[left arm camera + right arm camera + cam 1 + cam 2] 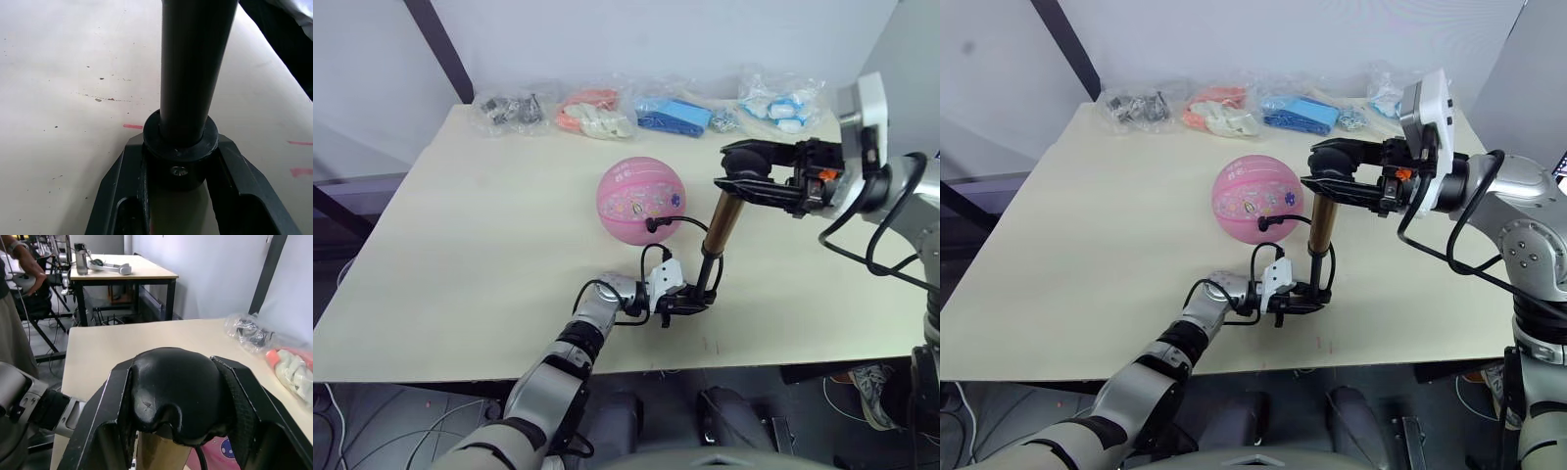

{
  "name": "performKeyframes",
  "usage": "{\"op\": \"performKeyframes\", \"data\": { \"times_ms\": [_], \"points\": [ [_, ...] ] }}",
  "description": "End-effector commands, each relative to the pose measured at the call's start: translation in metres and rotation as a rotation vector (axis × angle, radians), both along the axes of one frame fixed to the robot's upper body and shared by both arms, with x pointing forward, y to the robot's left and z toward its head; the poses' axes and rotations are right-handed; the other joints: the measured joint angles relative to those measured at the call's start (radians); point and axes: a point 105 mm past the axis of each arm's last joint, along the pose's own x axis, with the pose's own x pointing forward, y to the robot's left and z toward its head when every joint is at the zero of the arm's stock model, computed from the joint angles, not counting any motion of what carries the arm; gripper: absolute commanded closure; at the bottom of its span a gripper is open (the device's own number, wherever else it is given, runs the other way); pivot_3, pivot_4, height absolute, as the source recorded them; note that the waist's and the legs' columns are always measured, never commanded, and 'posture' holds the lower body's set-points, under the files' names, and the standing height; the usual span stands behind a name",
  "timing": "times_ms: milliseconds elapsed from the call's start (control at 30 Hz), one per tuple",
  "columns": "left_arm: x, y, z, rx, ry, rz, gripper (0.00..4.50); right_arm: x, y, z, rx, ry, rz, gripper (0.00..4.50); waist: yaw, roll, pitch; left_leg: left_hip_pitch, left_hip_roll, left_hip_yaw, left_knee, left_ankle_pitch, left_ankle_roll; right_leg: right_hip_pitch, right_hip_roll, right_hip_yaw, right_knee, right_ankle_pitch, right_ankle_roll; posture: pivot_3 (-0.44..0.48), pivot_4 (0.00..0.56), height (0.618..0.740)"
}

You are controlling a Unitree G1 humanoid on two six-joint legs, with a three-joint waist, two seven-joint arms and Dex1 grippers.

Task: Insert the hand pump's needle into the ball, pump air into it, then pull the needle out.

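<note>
Jaws, left: left gripper (683, 300) is clamped on the black base cap of the hand pump (722, 221), pinning it to the tabletop (460, 255).
Jaws, right: right gripper (744, 181) is closed round the black T-handle at the pump's top.
Pump axis: nearly upright, leaning slightly, base nearest the robot, handle high.
Hose: thin black hose (690, 223) loops from the pump to the ball (641, 199).
Needle: its fitting (652, 224) sits against the ball's near side; seemingly inserted.
Ball: rests on the tabletop just beyond the pump, toward the robot's left.
Next, likely: right arm strokes along the pump's axis while left steadies.
Background: bagged items (597, 113) along the far edge.
</note>
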Motion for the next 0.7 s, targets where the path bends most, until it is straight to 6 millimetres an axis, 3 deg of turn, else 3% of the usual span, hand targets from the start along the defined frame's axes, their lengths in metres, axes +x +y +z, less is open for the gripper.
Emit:
{"op": "performKeyframes", "data": {
  "times_ms": [33,300,400,533,700],
  "points": [
    [-0.015,0.021,-0.037,0.11,0.125,0.039,3.43,-0.006,-0.006,0.029,0.056,-0.112,-0.011,2.56,0.0,0.0,0.0,0.0,0.0,0.0,0.0,0.0,0.0,0.0,0.0,0.0,0.0,0.0,0.0,0.0,0.15,0.74],
    [-0.015,0.02,-0.036,0.106,0.123,0.039,3.43,-0.001,0.003,-0.055,-0.13,0.006,-0.016,2.56,0.0,-0.001,-0.003,0.001,0.0,0.0,0.0,0.0,0.0,0.001,0.0,0.0,0.0,0.0,0.0,0.0,0.15,0.74],
    [-0.015,0.02,-0.036,0.106,0.124,0.041,3.43,0.0,0.009,-0.076,-0.088,0.048,-0.019,2.56,-0.006,-0.002,-0.004,0.004,0.0,0.001,0.0,0.0,0.0,0.003,0.0,0.0,0.0,0.0,0.0,0.0,0.15,0.74],
    [-0.015,0.02,-0.036,0.107,0.124,0.043,3.43,-0.004,0.02,-0.118,-0.119,0.128,-0.011,2.56,-0.009,-0.002,-0.005,0.011,0.002,0.001,-0.001,0.0,0.0,0.009,0.001,0.0,0.0,0.0,0.0,0.0,0.15,0.74],
    [-0.014,0.021,-0.036,0.106,0.122,0.046,3.43,-0.006,0.029,-0.145,-0.133,0.168,-0.019,2.56,-0.009,-0.002,-0.005,0.015,0.002,0.001,-0.002,0.0,0.0,0.013,0.001,0.0,0.0,-0.001,0.0,0.0,0.15,0.74]
  ]
}}
